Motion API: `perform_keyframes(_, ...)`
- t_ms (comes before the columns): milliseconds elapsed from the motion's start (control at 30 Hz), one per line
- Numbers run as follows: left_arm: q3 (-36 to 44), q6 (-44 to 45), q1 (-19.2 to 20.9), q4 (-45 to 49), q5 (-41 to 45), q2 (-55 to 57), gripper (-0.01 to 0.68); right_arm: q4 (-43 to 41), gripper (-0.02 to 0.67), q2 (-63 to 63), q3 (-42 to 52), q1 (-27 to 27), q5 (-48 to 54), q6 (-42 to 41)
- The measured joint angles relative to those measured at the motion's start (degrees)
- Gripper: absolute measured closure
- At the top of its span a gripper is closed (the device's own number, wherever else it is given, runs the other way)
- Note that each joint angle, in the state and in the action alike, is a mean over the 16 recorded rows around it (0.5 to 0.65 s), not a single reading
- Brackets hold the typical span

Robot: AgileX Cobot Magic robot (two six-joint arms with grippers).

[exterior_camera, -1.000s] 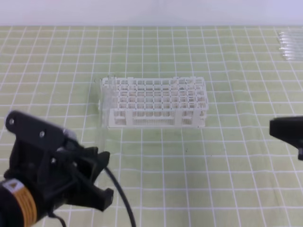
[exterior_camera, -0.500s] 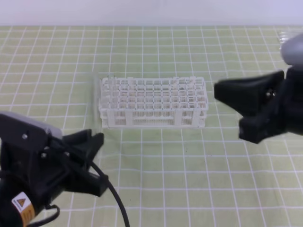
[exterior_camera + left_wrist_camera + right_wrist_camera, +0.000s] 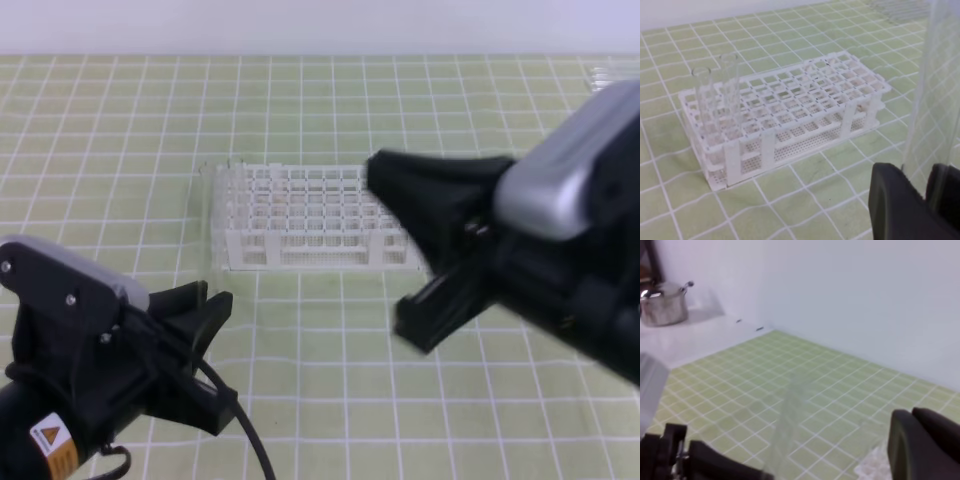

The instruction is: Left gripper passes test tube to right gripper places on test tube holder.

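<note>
Between the fingers (image 3: 895,200) of the left gripper (image 3: 927,185), at 4 o'clock in the left wrist view, the test tube (image 3: 932,90) stands clamped near its lower end. Its long axis runs upright toward 12 o'clock, and the top is cut off by the frame. The holder (image 3: 790,100) sits apart at 10 o'clock, with two other tubes (image 3: 715,100) in it. The right gripper (image 3: 912,422) is blurred and cropped, so I cannot tell whether it is parted or closed.

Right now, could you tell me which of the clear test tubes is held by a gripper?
The tall clear glass tube clamped upright in the black left gripper; the other two tubes stand in the white plastic lattice rack.
</note>
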Motion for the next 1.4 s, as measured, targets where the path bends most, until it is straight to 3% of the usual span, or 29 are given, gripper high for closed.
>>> perform_keyframes(133, 0.0, 1.18, 0.0, 0.2, -0.89, -0.01, 0.599, 0.84, 0.559, 2.92, 0.73, 2.63, -3.87, 1.74)
perform_keyframes(367, 0.0, 1.8, 0.0, 0.06, -0.79, 0.0, 0.605, 0.4, 0.332, 7.06, 0.63, 4.35, -8.36, 7.49)
perform_keyframes(600, -0.01, 1.91, 0.0, 0.25, 0.16, -0.01, 0.612, -7.41, 0.176, 9.11, -0.02, 4.71, -12.08, 17.66)
perform_keyframes(967, -0.93, 1.38, 0.0, 0.41, 1.18, -0.02, 0.618, -23.37, 0.193, 13.83, -0.8, 5.46, -20.54, 32.12)
perform_keyframes(1400, -1.59, 1.42, 0.0, -0.39, 0.49, -0.36, 0.58, -28.12, 0.197, 16.38, -2.96, 5.56, -21.45, 37.28)
